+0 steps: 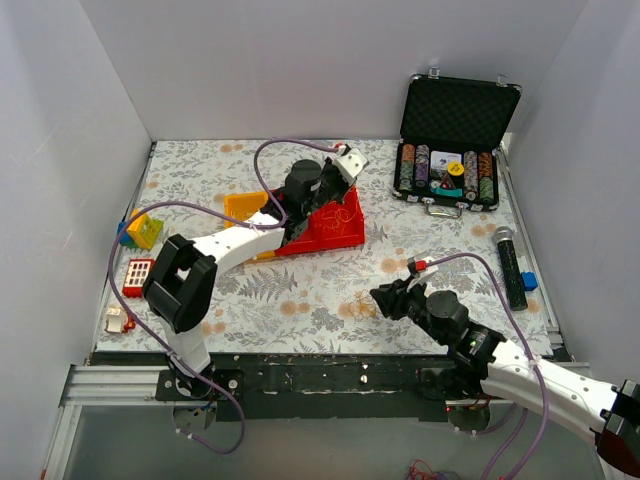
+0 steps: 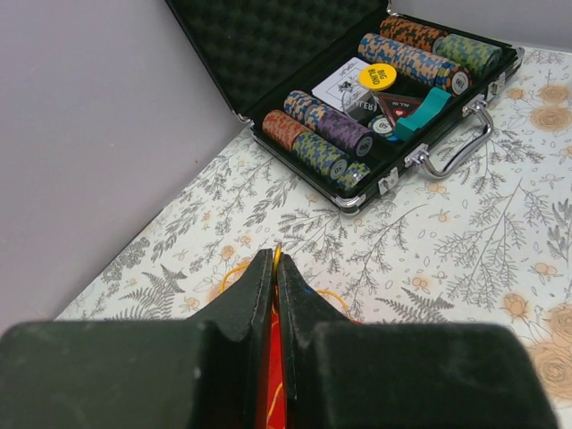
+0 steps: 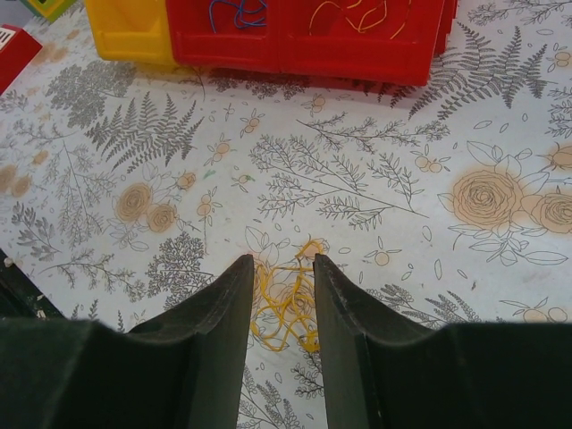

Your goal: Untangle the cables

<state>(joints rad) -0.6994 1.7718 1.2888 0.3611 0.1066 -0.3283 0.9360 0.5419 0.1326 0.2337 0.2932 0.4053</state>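
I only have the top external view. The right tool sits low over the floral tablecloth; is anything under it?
Observer: Yes. The right wrist view shows the right tool open, with one finger on each side of a tangle of thin yellow wires lying on the floral tablecloth.
Operator: And the other arm, up by the red plastic bin?
Observer: Its wrist view shows the left tool shut on a thin yellow-orange wire, with loops of it showing below the fingers.
Operator: Is anything inside that bin?
Observer: The right wrist view shows a thin blue wire in it and several loose yellow-orange strands beside that.
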